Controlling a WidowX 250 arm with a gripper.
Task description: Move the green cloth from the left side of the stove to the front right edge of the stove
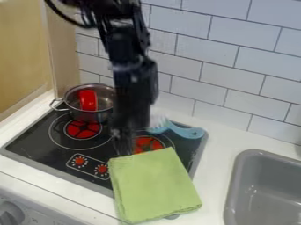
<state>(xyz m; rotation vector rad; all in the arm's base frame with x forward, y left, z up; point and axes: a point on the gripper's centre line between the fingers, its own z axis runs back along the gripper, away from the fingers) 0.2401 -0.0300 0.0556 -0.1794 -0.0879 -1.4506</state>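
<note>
At the far left, a stainless-steel pot [89, 107] stands upright on the back of the cooktop [48, 151], partly over the left burner [81, 130], its loop handle [57, 104] pointing outward, where it could be gripped without reaching over the rim. A small red cup [88, 100] sits inside, seemingly tipped against the wall of the pot, which keeps it from rolling away. Nearer the front lie two printed control dials [90, 164], left uncovered

Next comes the black arm [134, 74], hanging down in front of the tiled wall [194, 66], with the pincer [124, 143] low over the middle of the cooktop, by the far edge of the folded green dishcloth [154, 186]. I cannot tell whether the pincer is released, clenched or grasping that edge, as its tip is blurred; pointing downward at the edge would suit a pinch on the fabric

The dishcloth lies flat, partly on the cooktop and partly on the white desk [207, 184], overlapping the front of the right burner [148, 143]; its folds make it a compact pad, probably steady under its own weight. Behind it, a light-blue dish brush [182, 130] rests on the cooktop's back corner, bristles toward the arm and handle toward the grey sink [264, 193], perhaps for an easy grab from there
</note>
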